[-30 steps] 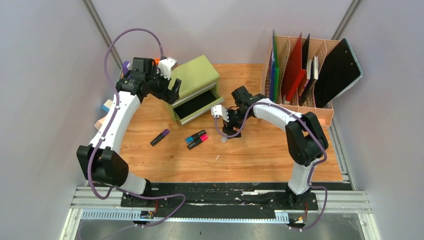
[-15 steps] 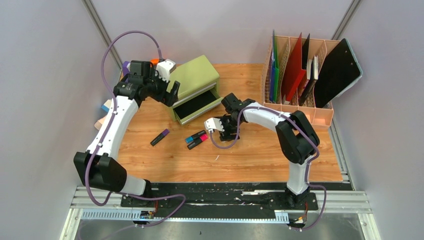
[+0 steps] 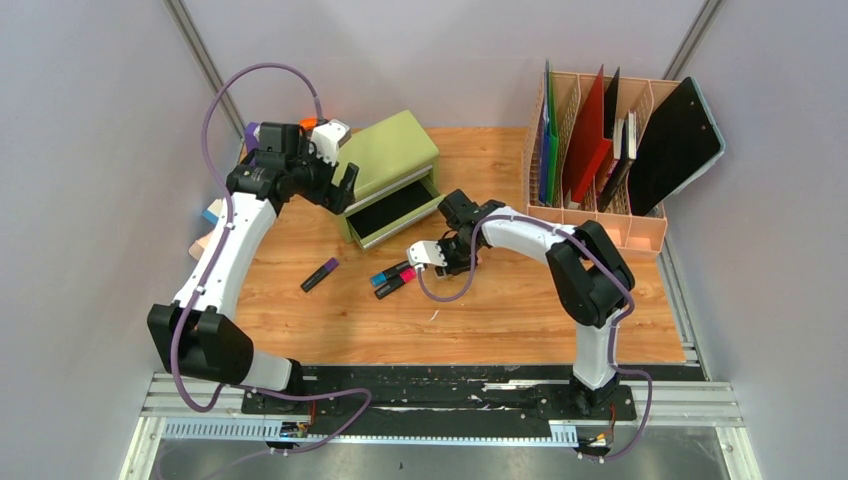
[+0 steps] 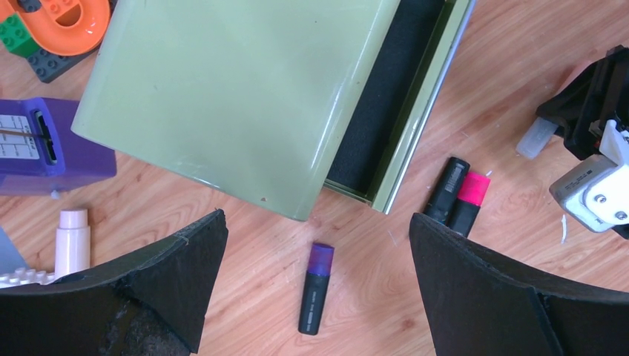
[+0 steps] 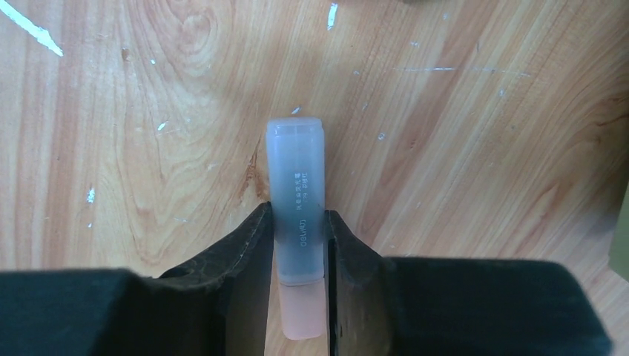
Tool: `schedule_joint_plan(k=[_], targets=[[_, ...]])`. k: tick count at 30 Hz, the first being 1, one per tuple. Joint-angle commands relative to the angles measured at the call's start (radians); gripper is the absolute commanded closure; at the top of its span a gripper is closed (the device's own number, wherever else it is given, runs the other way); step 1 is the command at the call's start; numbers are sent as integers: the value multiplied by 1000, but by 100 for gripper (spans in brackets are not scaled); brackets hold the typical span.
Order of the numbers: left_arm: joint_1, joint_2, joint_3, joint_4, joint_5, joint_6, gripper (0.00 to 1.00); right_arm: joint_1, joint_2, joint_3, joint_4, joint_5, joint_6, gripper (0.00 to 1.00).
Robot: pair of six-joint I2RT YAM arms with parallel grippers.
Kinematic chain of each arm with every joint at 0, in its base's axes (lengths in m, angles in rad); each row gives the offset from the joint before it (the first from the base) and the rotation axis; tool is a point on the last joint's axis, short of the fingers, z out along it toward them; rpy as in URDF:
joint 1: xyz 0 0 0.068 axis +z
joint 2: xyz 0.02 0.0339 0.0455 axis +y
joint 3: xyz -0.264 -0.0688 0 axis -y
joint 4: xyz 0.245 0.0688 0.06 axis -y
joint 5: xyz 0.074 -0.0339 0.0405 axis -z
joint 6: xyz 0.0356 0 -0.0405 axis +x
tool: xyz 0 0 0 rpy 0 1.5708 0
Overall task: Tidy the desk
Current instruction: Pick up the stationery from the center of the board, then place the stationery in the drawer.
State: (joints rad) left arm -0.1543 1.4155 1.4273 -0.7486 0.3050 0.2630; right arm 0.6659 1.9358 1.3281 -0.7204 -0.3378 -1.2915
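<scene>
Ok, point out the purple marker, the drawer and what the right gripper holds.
purple marker [image 4: 315,299]: left wrist view, barrel.
drawer [image 4: 380,111]: left wrist view, black lining.
tube [image 5: 297,174]: right wrist view, frosted cap.

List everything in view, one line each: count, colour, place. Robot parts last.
desk: one, orange-brown, under everything
drawer chest: one, olive green, rear left, drawer open
file organizer: one, peach, rear right, holding red, green and black folders
purple highlighter: one, black body, before the chest
blue highlighter and pink highlighter: two, side by side, mid-desk
purple box: one, left of chest
toy bricks: several, orange, green, grey, rear left
pale tube: one, pinkish white, near purple box
capped stick: one, translucent, between right fingers
left fingers: two, black, open, beside the chest
right fingers: two, black, shut on capped stick
</scene>
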Motion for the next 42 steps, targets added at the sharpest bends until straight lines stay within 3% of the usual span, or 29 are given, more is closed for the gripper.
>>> schedule_joint_plan(k=[1, 11, 18, 24, 32, 42], targets=[[19, -42, 46, 5, -2, -10, 0, 12, -6, 95, -34, 26, -32, 97], [76, -35, 119, -25, -33, -58, 0, 29, 66, 460, -119, 36, -69, 100], [110, -20, 169, -49, -26, -83, 0, 39, 215, 675, -118, 50, -114, 92], [116, -26, 170, -51, -24, -84, 0, 48, 306, 752, -66, 74, -121, 69], [122, -42, 164, -48, -12, -84, 0, 59, 247, 691, 6, 80, -71, 23], [133, -44, 168, -45, -24, -103, 0, 107, 108, 584, -54, -29, 62, 25]])
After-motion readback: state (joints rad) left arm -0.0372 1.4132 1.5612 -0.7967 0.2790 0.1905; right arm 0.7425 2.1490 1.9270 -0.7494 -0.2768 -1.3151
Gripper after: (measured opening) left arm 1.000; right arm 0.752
